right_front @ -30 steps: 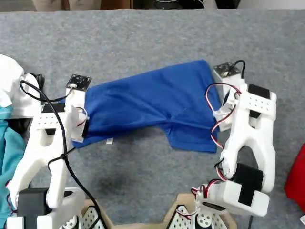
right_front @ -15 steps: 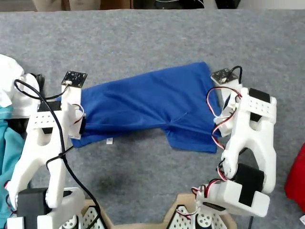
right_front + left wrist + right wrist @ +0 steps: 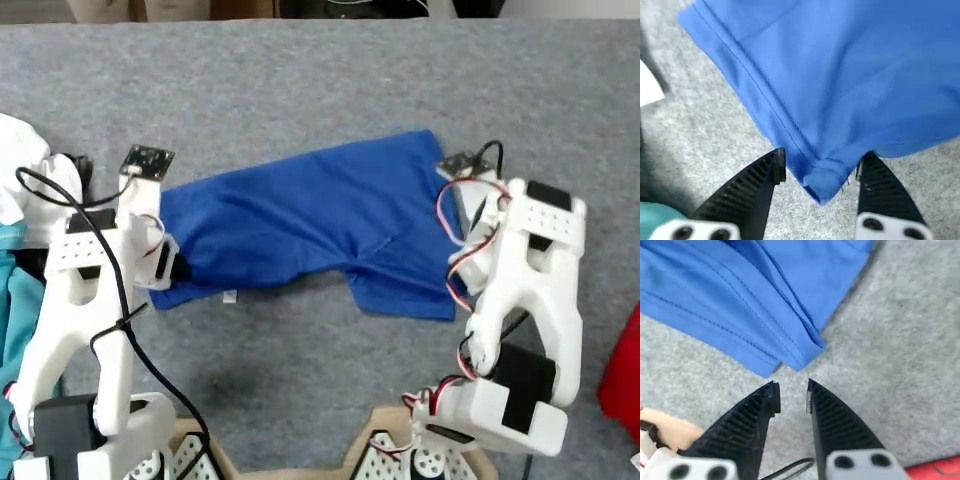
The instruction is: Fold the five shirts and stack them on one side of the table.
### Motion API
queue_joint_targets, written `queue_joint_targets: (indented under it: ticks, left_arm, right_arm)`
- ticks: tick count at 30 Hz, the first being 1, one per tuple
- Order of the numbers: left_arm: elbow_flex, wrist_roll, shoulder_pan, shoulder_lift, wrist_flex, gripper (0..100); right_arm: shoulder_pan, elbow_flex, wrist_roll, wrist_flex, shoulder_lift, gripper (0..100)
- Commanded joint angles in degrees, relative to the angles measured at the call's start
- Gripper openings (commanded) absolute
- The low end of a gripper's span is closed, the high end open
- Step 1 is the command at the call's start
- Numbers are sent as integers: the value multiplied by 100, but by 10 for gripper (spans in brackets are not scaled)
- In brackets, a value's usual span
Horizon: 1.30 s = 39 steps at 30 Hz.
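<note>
A blue shirt (image 3: pixel 310 220) lies spread across the middle of the grey table, one sleeve pointing toward the front. At its left end my left gripper (image 3: pixel 165 268) stands open, its two black fingers on either side of the shirt's folded corner (image 3: pixel 822 182) without pinching it. My right gripper (image 3: pixel 791 387) is at the shirt's right edge (image 3: pixel 445 230), open only a narrow gap, with bare table between its fingers. The stitched hem (image 3: pixel 805 347) lies just beyond its fingertips.
A white shirt (image 3: pixel 20 165) and a teal shirt (image 3: pixel 15 300) are heaped at the table's left edge. A red shirt (image 3: pixel 625 365) shows at the right edge. A small white tag (image 3: pixel 230 295) lies by the blue shirt's front hem.
My left arm has risen a little. The right arm edged slightly toward the front, off the shirt's edge.
</note>
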Motion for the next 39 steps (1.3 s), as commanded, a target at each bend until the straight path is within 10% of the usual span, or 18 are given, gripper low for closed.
queue_joint_targets:
  ticks: [1,12,39]
  left_arm:
    - [-914,-18,-26,-31,316,243]
    - [-1547,1530,-9,-13,440,243]
    - [-1547,1512,-9,-13,695,243]
  right_arm:
    - [-338,-699,26,325,13,110]
    - [-2387,-1490,-844,-185,1376,110]
    - [-2519,-4057,-1451,1407,3073,9]
